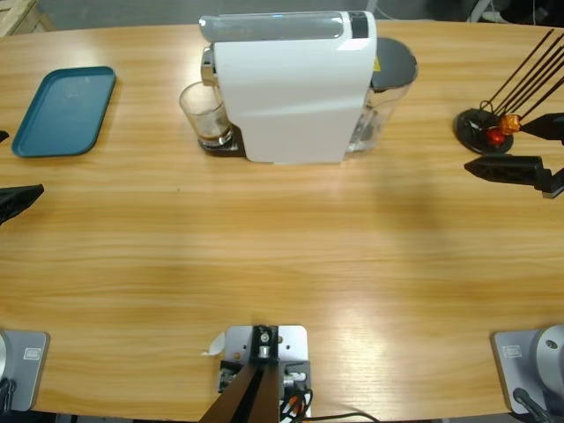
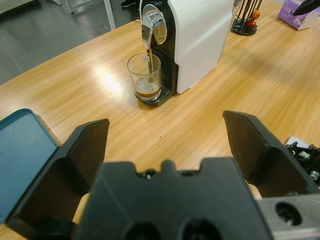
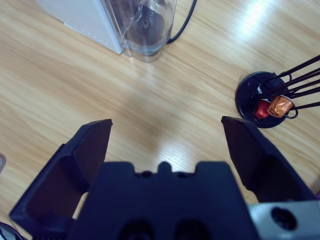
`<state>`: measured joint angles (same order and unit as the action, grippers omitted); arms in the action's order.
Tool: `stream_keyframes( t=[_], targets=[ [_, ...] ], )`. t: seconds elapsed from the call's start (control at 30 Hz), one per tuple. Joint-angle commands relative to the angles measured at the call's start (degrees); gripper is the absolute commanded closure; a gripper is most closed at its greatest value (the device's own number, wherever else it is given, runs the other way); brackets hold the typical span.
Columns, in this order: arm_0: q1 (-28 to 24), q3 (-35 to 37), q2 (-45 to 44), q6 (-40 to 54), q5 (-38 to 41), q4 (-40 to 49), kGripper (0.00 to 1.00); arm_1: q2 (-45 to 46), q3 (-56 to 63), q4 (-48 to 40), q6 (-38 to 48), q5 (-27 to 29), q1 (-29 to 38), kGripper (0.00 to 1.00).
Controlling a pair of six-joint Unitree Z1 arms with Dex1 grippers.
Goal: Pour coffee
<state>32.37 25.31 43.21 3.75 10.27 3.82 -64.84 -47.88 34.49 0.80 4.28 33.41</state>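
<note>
With both tools spread empty, I judge waiting best while coffee [image 2: 146,93] streams into the glass [image 2: 144,76].

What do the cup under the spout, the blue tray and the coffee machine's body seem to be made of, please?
The cup looks like clear glass: the coffee and the drip grate show through its wall. The tray appears to be matte teal plastic, with a moulded rim and rounded corners. The machine body seems to be glossy white plastic, though painted metal cannot be ruled out; its spout head looks chromed.
</note>
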Motion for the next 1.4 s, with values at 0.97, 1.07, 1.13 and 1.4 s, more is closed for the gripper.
stream_keyframes(
  t=[0.97,1.07,1.13,1.4],
  targets=[
    [0.42,-3.16,1.19,-1.73,0.32,-0.61,0.000,-0.39,1.40,-0.39,-0.80,0.64,0.25,0.000],
    [0.42,-3.20,0.87,-1.73,-0.08,-0.66,0.000,-0.19,1.47,-0.39,-0.80,0.64,0.25,0.000],
    [0.42,-3.06,0.98,-1.80,-0.76,-0.71,0.000,-0.19,1.47,-0.39,-0.80,0.62,0.25,0.000],
    [0.42,4.31,5.11,-13.07,-0.04,2.28,0.000,-0.53,1.39,-0.39,-0.80,0.48,0.25,0.000]
  ],
)
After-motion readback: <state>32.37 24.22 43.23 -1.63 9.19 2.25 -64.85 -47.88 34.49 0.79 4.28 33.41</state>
